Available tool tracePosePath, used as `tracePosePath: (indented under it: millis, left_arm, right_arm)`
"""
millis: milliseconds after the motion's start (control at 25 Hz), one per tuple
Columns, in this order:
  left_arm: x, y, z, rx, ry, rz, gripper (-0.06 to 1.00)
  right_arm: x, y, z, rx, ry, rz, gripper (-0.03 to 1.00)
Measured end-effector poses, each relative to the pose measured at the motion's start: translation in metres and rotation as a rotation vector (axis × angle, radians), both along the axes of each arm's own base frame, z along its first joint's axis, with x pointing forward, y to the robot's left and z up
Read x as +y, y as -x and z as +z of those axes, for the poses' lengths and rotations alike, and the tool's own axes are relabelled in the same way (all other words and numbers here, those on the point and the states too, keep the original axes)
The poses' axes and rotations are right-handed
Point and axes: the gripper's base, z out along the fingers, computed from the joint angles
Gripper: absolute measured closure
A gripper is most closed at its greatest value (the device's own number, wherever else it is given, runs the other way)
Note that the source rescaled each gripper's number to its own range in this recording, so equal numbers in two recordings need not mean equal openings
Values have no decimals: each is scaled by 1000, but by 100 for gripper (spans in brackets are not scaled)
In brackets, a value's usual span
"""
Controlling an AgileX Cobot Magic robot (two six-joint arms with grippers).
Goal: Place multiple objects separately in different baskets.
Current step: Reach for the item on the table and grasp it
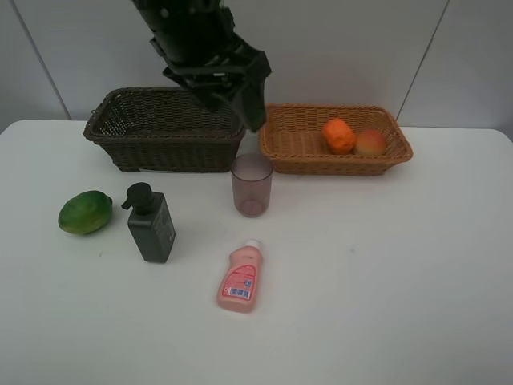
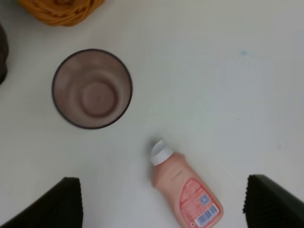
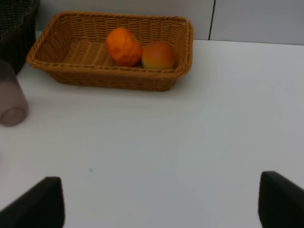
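One translucent, round mauve cup [image 1: 252, 186]

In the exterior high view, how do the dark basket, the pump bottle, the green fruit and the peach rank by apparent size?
1. dark basket
2. pump bottle
3. green fruit
4. peach, which sits farther back

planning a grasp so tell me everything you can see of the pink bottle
The pink bottle lies on its side on the white table, label up, its white cap pointing toward the mauve cup but apart from it. It looks like smooth salmon-pink plastic, cap on, with a red label carrying a barcode near the base. Only the table touches it.
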Motion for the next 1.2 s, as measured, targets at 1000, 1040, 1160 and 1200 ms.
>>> tracePosePath:
  millis: [1000,1040,1160,1200]
  left_arm:
    - [-56,-24,-86,14,-242,-131,5]
    - [-57,-23,-87,13,-242,-133,5]
    - [-60,-24,-90,3,-245,-139,5]
    - [-60,-25,-92,0,-246,-140,5]
  right_arm:
    - [0,0,0,0,0,0,30]
    - [0,0,0,0,0,0,30]
    - [0,0,0,0,0,0,30]
    - [0,0,0,0,0,0,30]
